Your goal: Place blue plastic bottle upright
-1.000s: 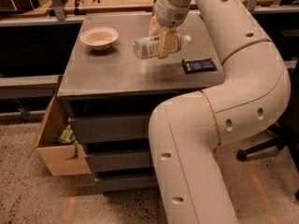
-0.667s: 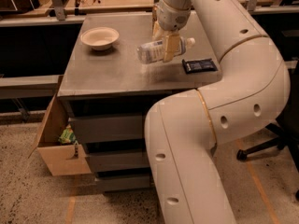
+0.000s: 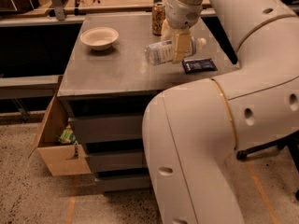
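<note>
The blue plastic bottle [image 3: 164,51] is clear with a pale label and a white cap. It lies nearly on its side, cap to the right and slightly raised, above the grey cabinet top [image 3: 112,69]. My gripper [image 3: 180,45] comes down from above and is shut on the bottle's middle, holding it over the right half of the top. A patterned brown can [image 3: 158,18] stands upright just behind the gripper.
A white bowl [image 3: 99,37] sits at the back left of the top. A dark blue packet [image 3: 199,65] lies near the right edge. My arm's large white links fill the right foreground. An open cardboard box [image 3: 58,143] stands at the cabinet's lower left.
The bottle has kept about the same tilt, its cap end to the right, and moved slightly right with the gripper. The can behind is now uncovered.
</note>
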### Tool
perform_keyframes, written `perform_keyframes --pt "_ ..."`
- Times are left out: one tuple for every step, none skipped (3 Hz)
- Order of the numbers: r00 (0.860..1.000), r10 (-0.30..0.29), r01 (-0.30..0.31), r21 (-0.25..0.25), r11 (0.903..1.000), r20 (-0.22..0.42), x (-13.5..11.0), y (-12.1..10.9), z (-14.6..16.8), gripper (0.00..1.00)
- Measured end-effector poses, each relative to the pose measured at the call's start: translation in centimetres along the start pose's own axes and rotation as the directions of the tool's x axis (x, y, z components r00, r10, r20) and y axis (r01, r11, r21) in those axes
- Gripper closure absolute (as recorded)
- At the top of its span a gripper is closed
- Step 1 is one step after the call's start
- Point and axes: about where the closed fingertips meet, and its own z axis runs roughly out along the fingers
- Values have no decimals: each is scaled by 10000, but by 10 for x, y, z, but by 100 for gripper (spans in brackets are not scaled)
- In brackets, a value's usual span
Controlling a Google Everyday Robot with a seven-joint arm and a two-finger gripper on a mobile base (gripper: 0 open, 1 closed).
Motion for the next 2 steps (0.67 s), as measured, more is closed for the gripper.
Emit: perform_keyframes --pt "9993 -244 269 956 9951 -273 -11 6 -30 100" --pt "9982 -258 361 1969 9798 -546 -15 2 -32 100"
